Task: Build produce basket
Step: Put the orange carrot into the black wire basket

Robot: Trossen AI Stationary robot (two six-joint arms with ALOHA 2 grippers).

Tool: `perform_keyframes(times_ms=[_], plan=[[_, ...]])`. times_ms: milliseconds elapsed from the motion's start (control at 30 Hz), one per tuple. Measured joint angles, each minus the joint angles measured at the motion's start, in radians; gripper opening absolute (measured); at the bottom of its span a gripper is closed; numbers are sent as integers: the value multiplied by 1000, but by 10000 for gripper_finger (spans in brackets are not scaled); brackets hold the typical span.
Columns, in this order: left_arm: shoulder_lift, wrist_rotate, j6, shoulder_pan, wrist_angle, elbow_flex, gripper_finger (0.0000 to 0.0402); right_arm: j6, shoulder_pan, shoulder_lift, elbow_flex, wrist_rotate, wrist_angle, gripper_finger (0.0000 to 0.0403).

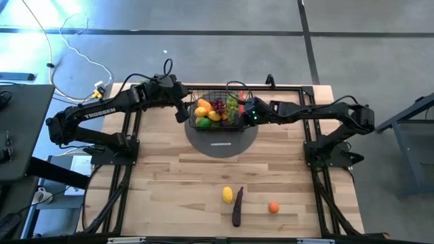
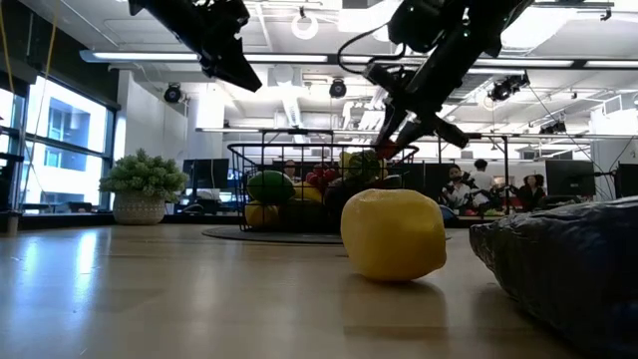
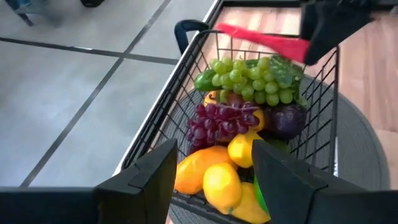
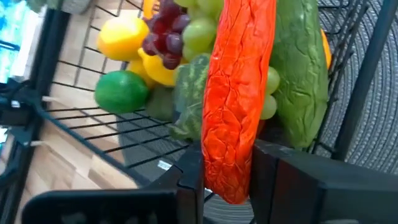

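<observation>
Wooden table (image 1: 169, 176) – basket (image 1: 218, 114) far centre on grey disc (image 1: 222, 144). Right gripper (image 4: 227, 168) at basket's right edge, clamping red pepper (image 4: 235, 93); left gripper (image 3: 214, 171) spread, empty, at its left edge

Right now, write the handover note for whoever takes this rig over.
Right gripper: jaws shut on a long wrinkled red chili pepper, held over the right end of the black wire-mesh basket.
Left gripper: jaws open, empty, at the basket's left end.
Done: grapes, lemons, mango, green pieces already in the basket, which sits on a round dark grey disc.
Left: release the pepper; then the yellow lemon, dark purple eggplant and small orange fruit on the table's near side.
</observation>
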Motion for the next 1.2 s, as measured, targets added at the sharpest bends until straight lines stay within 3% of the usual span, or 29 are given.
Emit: perform_keyframes(times_ms=[367,667,967,1200], plan=[[0,80,-1,0,8,0,197,19,-3,18,0,-9,12,113],[0,83,-5,0,8,0,197,83,-17,7,0,-52,13,179],[0,82,-5,0,8,0,197,116,-11,-39,4,-60,-11,188],[0,82,-9,-16,7,0,197,112,30,-39,130,-55,-220,188]])
